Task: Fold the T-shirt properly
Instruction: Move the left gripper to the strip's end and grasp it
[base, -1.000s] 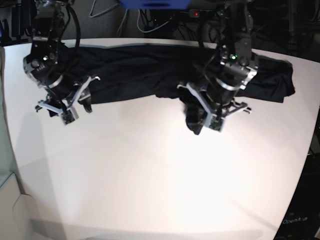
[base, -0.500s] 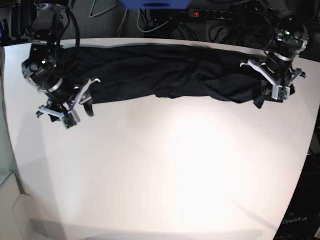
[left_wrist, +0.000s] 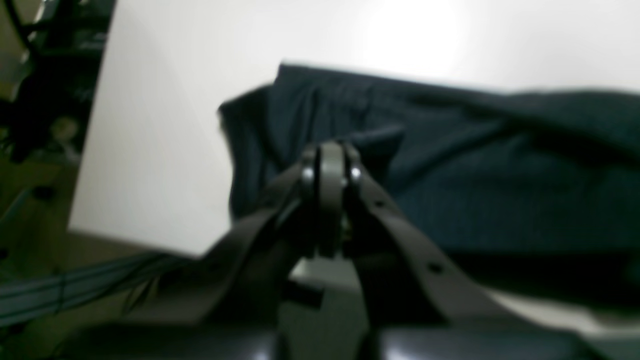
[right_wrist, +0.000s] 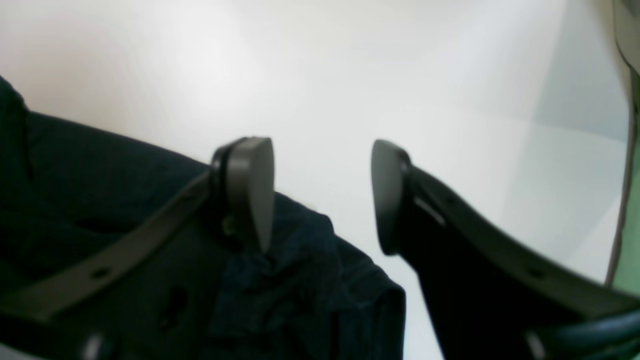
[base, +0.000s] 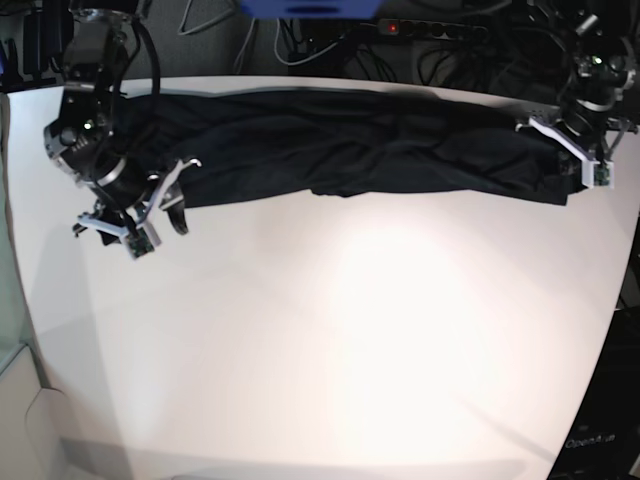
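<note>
We see the T-shirt (base: 340, 150) stretched in a long band along the far edge of the white table (base: 340, 340), our left gripper (left_wrist: 327, 165) closed above its end, our right gripper (right_wrist: 322, 195) wide open over the other end, holding nothing.

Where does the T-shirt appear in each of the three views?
Base: T-shirt stretched along the table's far edge, between both arms.
Left wrist: its end fills the right half, behind the shut left gripper.
Right wrist: its other end lies lower left, under the open right gripper.
Shared landmark: the white table.
</note>
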